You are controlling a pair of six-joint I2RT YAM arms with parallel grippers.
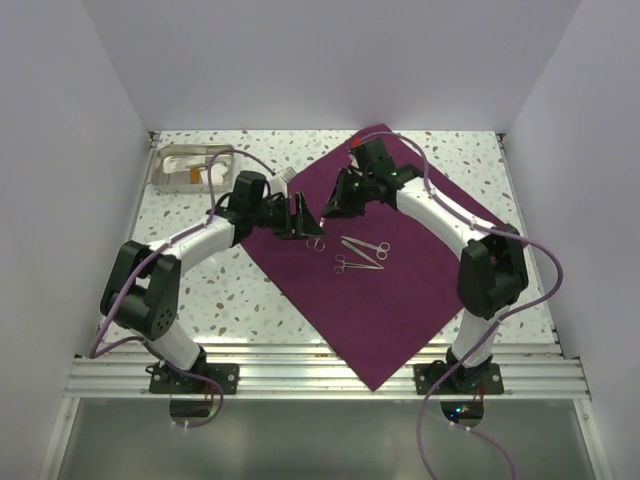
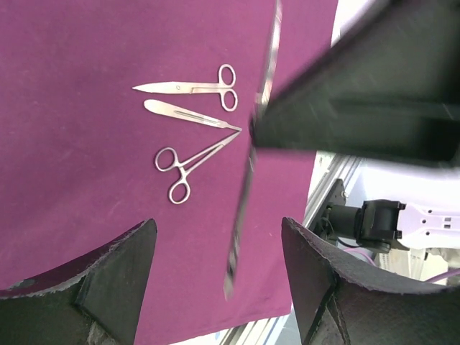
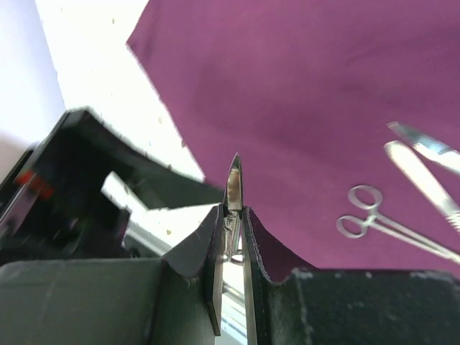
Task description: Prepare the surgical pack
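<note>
The surface [image 1: 250, 290] in front of me is pale and speckled. The surgical pack [image 1: 400, 300], a deep purple cloth, lies spread flat across its middle and right half. It is turned cornerwise, and its near corner reaches over the metal rail [image 1: 300, 365] at my edge. A clear tray [image 1: 163, 170] sits in the far left corner, apart from the cloth.

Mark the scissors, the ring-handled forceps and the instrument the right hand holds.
scissors [image 2: 169, 87]: left wrist view, on the blades.
ring-handled forceps [image 2: 218, 144]: left wrist view, near the pivot.
held instrument [image 3: 234, 180]: right wrist view, near its tip.
</note>
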